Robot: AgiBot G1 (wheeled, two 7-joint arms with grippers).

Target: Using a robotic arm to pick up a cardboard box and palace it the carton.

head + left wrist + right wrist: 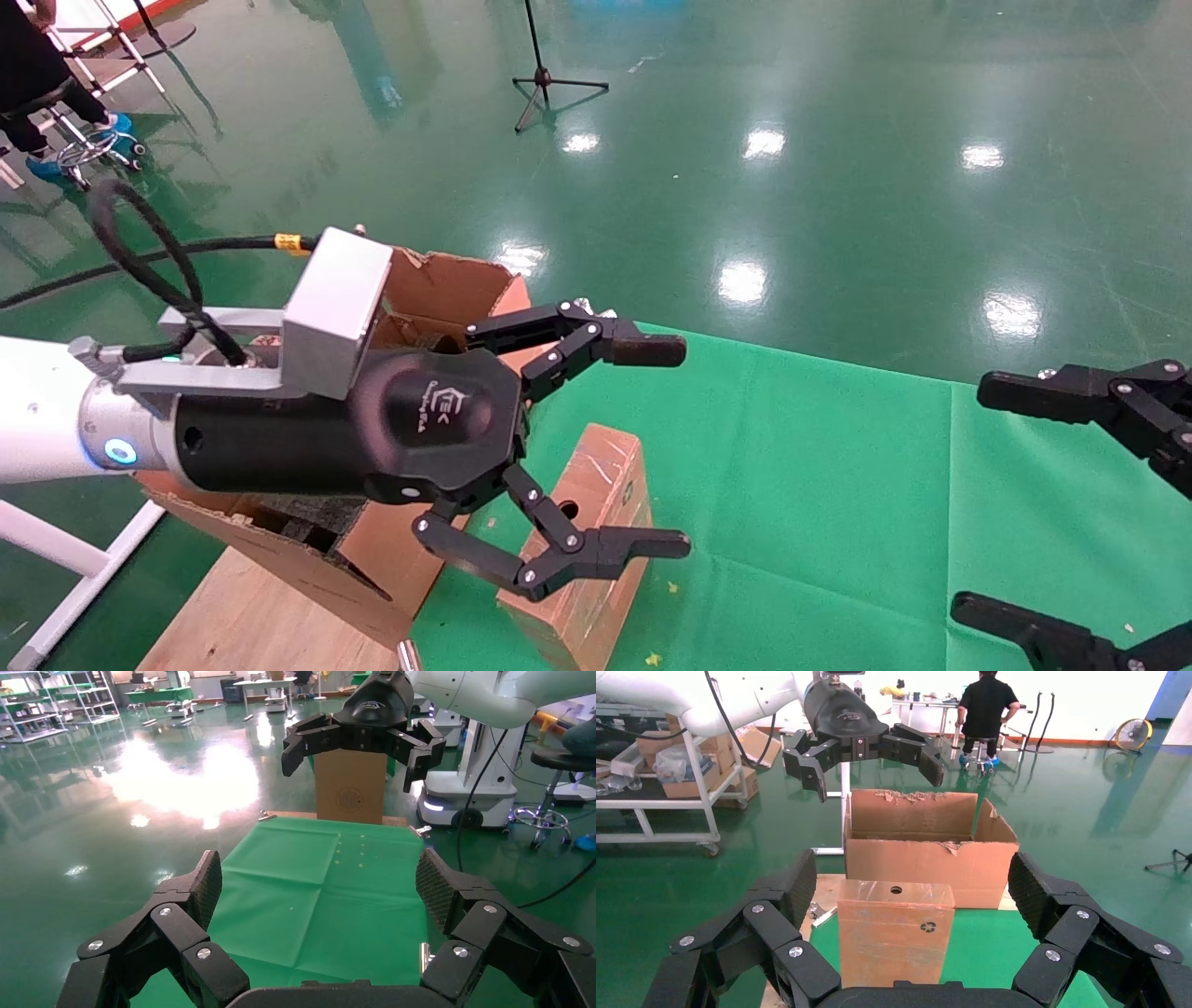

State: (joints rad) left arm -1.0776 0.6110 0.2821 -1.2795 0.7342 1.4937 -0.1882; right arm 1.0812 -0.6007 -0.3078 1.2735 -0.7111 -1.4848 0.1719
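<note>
The cardboard box (pixel 596 494) (pixel 895 934) is slim, brown and taped. It stands upright on the green cloth with a round hole in its top side. Just left of it stands the carton (pixel 447 280) (pixel 926 857), large and open, with torn flaps. My left gripper (pixel 672 445) (pixel 863 745) hangs open in the air above the box and the carton's near end, touching neither. In the left wrist view the left gripper (pixel 320 881) holds nothing. My right gripper (pixel 973 499) (pixel 914 881) stands open at the right of the table, apart from the box and facing it.
The green cloth (pixel 838 485) covers a wooden table (pixel 251 615) whose bare wood shows at the front left. Another brown box (pixel 350 787) stands past the cloth's far end in the left wrist view. A tripod stand (pixel 545 79) and a person on a stool (pixel 37 84) are on the floor.
</note>
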